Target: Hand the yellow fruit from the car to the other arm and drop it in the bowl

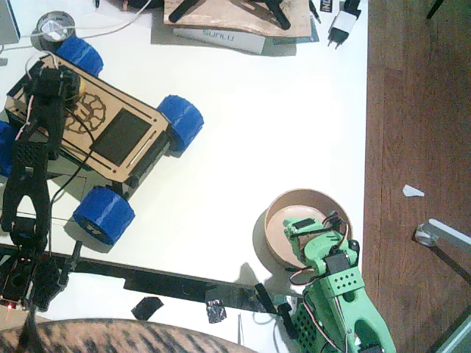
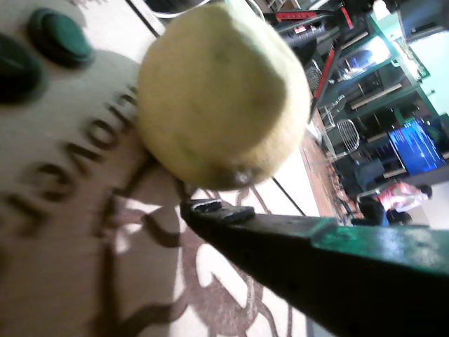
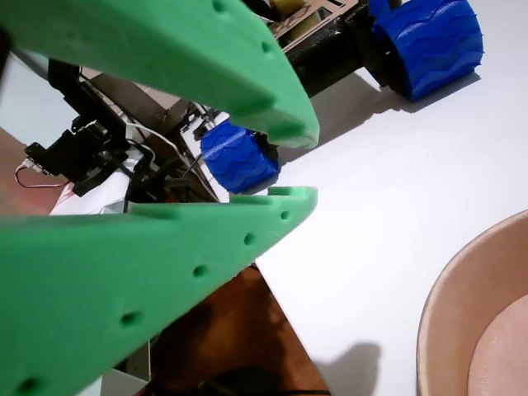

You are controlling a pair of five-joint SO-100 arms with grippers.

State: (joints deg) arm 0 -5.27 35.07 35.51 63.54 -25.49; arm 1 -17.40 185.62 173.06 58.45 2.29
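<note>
Still early: over on the left, the black arm's gripper [image 1: 62,82] hangs at the dull-yellow round fruit [image 2: 223,95] on the light-wood blue-wheeled car [image 1: 110,136], grip unclear; handover and drop remain, while the green gripper [image 3: 293,161], slightly parted, waits empty beside the tan wooden bowl [image 1: 276,250].

A white box [image 1: 221,37] at the table's far edge carried the word "SUNLU", seen upside down in the fixed view. In a wrist view, large letters were engraved on the car [image 2: 63,232] deck beside the yellow fruit [image 2: 223,95], but they ran sideways, were partly cut off, and could not be read with certainty. A black-and-white label [image 1: 321,125] at the table's right edge showed only a fragment resembling "IN".
</note>
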